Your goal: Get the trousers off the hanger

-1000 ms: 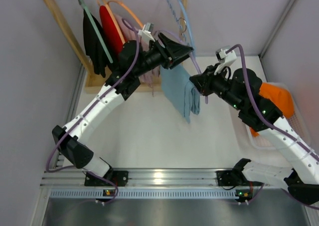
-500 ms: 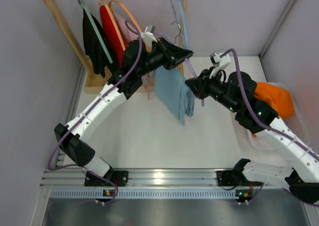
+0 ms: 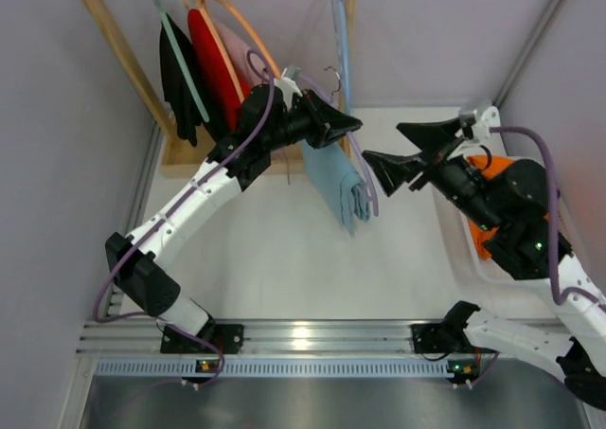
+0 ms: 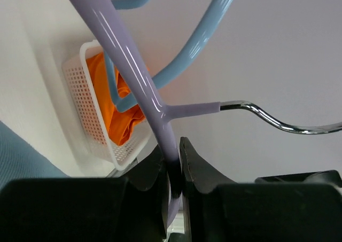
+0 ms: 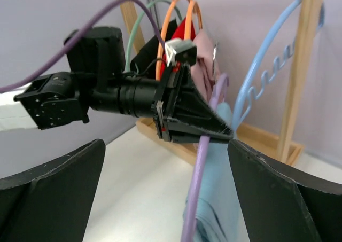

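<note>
Top external view shows the biggest change on the right. The right gripper [image 3: 383, 141], which a second ago was closed at the right edge of the trousers [image 3: 343, 185], has let go. It has drawn back toward the right of the frame, and its fingers are now spread wide with nothing between them. The left gripper [image 3: 352, 123] has meanwhile closed. In the left wrist view its fingers [image 4: 160, 170] pinch the sloping arm of the hanger just beside the neck of the metal hook, which appears free of the rail.

The trousers hang at centre frame, still draped over the lavender loop, so nothing has come off yet. My reading is that the hanger is now secured, and the free right gripper must go back in for a fresh hold on the cloth and pull it off.

The wooden rack [image 3: 123, 45] fills the upper left with black, red and pink garments. The basket [image 3: 464, 251] with the orange cloth [image 3: 494, 170] sits at the right edge. The pale blue hanger [image 3: 338, 31] hangs just behind the held one and could snag it.
</note>
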`<action>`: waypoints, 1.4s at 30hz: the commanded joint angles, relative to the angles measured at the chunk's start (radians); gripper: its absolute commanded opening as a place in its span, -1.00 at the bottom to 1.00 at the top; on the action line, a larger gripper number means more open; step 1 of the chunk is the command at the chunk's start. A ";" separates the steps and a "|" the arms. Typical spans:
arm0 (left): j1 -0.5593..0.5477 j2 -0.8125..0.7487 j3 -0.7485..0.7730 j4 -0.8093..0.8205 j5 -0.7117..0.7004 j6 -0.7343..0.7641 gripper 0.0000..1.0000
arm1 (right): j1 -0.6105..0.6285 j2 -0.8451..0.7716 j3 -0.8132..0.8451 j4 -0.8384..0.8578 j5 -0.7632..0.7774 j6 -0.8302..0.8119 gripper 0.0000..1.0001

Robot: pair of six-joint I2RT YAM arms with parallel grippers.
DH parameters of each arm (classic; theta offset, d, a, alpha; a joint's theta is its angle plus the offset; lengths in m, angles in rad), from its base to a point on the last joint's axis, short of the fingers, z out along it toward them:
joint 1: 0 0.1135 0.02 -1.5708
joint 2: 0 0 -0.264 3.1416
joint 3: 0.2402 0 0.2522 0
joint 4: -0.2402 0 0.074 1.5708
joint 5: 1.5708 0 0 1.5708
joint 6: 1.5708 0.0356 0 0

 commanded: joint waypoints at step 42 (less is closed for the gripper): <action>0.010 -0.167 0.064 0.241 0.193 -0.123 -1.00 | -0.116 -0.350 -0.805 0.522 -0.326 -0.349 0.61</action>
